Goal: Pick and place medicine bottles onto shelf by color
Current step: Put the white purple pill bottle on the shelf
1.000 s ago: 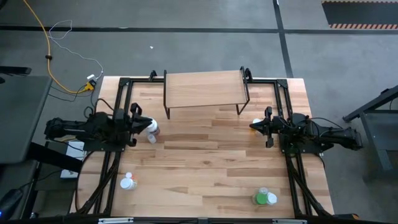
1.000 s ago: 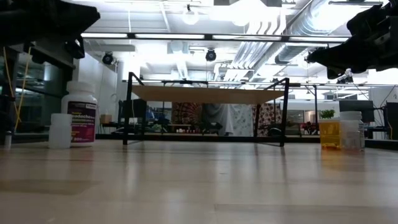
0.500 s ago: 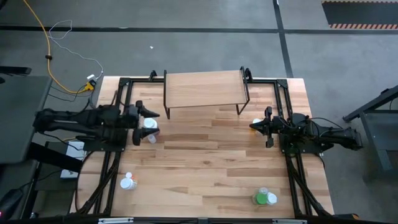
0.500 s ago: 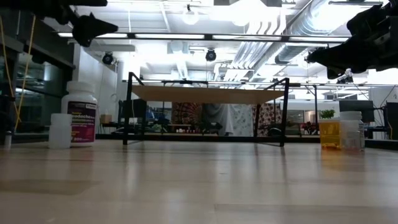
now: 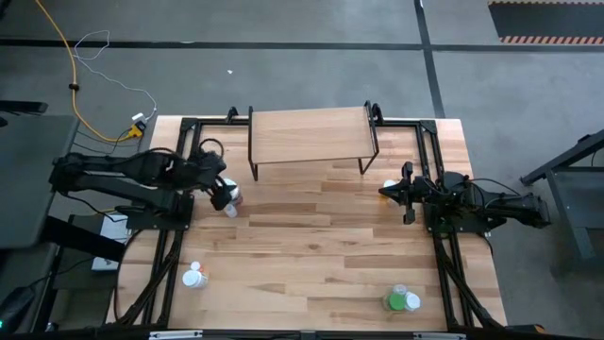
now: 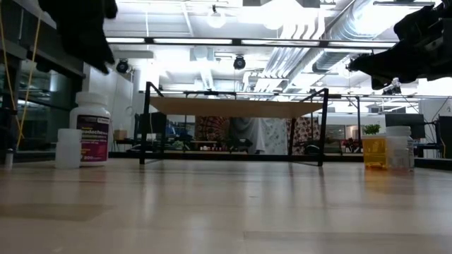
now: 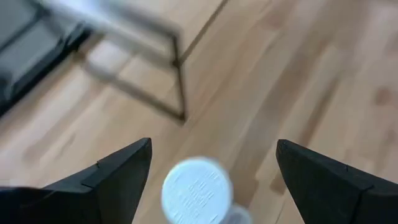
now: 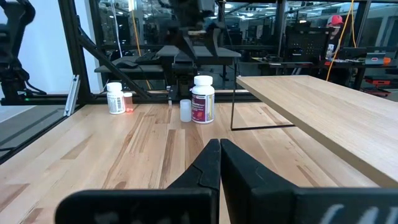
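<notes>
Left gripper (image 7: 211, 171) has let go and come down, fingers spread above a white-capped bottle (image 7: 197, 190) by the table's left edge. Right gripper (image 8: 220, 163) is closed, empty. High view: six bottles, one wood shelf (image 5: 310, 133) at the far edge. Low view adds a maroon label (image 6: 92, 130).

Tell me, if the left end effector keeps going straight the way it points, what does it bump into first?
Probably the white bottle cap. The left end effector hangs open, pointing down at it, with the cap between its fingers. How far below is unclear.
</notes>
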`<state>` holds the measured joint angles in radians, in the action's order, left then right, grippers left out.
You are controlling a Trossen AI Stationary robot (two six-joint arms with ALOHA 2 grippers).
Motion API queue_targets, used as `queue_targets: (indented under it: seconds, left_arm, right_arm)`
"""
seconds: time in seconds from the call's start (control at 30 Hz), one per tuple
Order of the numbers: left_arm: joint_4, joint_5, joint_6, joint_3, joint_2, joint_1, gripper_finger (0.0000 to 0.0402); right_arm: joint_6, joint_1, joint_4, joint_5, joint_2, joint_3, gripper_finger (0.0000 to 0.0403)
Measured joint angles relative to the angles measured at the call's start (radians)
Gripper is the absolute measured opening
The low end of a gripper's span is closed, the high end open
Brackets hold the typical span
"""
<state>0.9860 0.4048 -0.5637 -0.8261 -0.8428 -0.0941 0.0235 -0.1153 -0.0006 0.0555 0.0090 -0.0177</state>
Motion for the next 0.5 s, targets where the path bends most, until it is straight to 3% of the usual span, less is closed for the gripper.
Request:
queue_targets:
  seconds: [0.13, 0.5]
  left_arm:
    - [0.041, -0.02, -0.095, 0.0, -0.054, -0.048, 0.0335]
    - [0.043, -0.137, -0.1, 0.0, -0.145, -0.149, 0.0335]
  right_arm:
    - [0.0, 0.0, 0.0, 0.0, 0.0, 0.0, 0.0]
    - [0.0, 0.0, 0.0, 0.0, 0.0, 0.0, 0.0]
